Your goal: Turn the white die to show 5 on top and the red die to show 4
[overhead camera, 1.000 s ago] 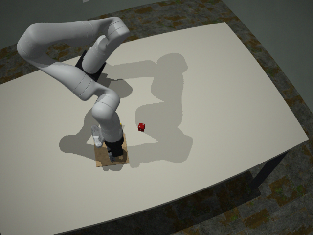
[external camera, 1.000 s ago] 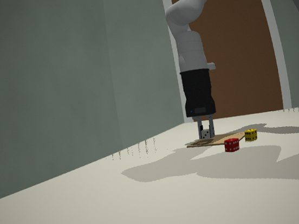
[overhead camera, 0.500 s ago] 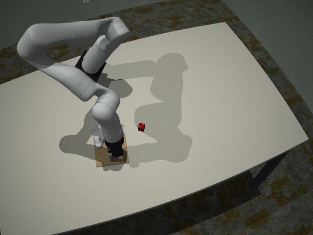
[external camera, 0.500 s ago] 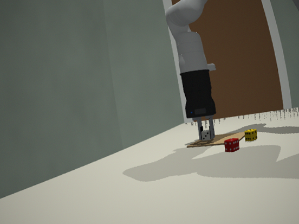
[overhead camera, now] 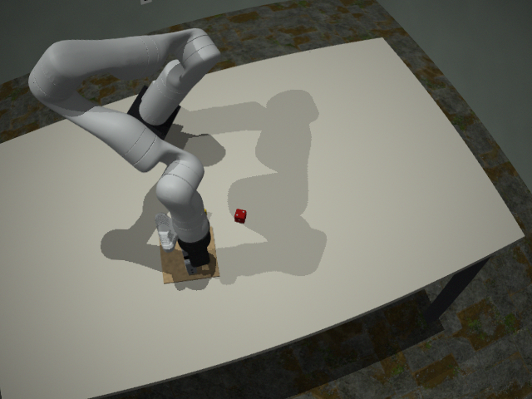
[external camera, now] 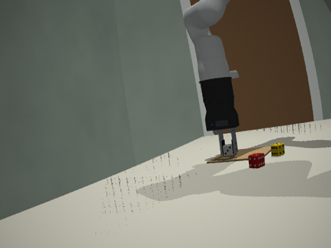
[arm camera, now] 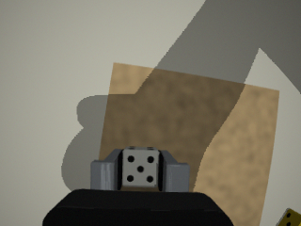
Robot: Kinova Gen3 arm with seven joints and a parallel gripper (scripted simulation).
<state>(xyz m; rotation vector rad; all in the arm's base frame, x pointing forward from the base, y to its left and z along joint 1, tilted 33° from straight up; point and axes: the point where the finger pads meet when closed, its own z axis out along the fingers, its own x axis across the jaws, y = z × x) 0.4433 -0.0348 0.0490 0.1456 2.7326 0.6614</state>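
My gripper (external camera: 228,149) (arm camera: 140,164) (overhead camera: 193,269) points straight down over the brown mat (overhead camera: 171,267) (external camera: 250,153) (arm camera: 188,107) and is shut on the white die (external camera: 228,149) (arm camera: 141,169). The die rests at mat level and shows 5 on top in the wrist view. The red die (overhead camera: 239,215) (external camera: 256,160) lies on the bare table to the right of the mat. The yellow die (external camera: 277,149) lies just off the mat's far corner; in the top view the arm hides nearly all of it.
The white table (overhead camera: 365,171) (external camera: 141,231) carries only the mat and the dice. The arm's base (overhead camera: 152,113) stands at the table's back left. A white ribbed wrist part (overhead camera: 165,232) juts out over the mat's left edge.
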